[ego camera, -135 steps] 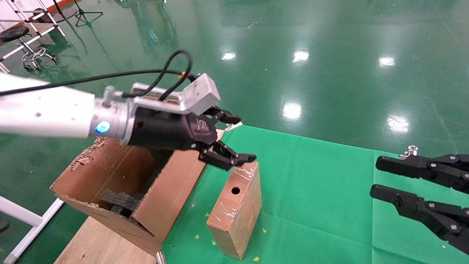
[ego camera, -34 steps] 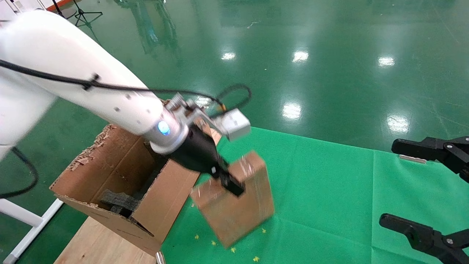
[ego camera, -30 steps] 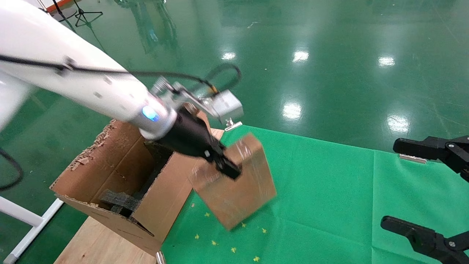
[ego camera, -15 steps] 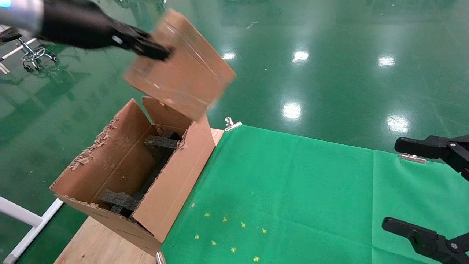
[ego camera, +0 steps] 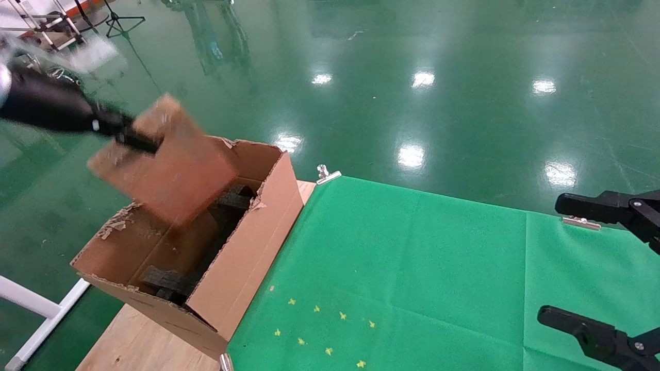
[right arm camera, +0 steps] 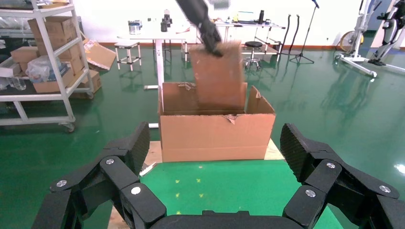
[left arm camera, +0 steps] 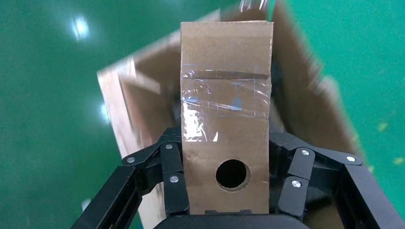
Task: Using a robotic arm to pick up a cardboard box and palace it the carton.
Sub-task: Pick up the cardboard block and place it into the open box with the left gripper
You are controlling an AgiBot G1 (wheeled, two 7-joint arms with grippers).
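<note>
The left gripper (left arm camera: 229, 191), fingers pinching the box (ego camera: 165, 159), has swung it off the bench (ego camera: 412, 268) and now lowers it over the carton (ego camera: 247, 247). Only lowering it in and release remain. The right gripper (ego camera: 603, 268) waits spread at the right.

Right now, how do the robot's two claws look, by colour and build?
Both are all black. The left claw has multi-link fingers joined by small silver screws, two links on each side of its base. The right claw is built alike: thick jointed links with silver screws, and its fingertips carry pads with a fine dotted texture.
</note>
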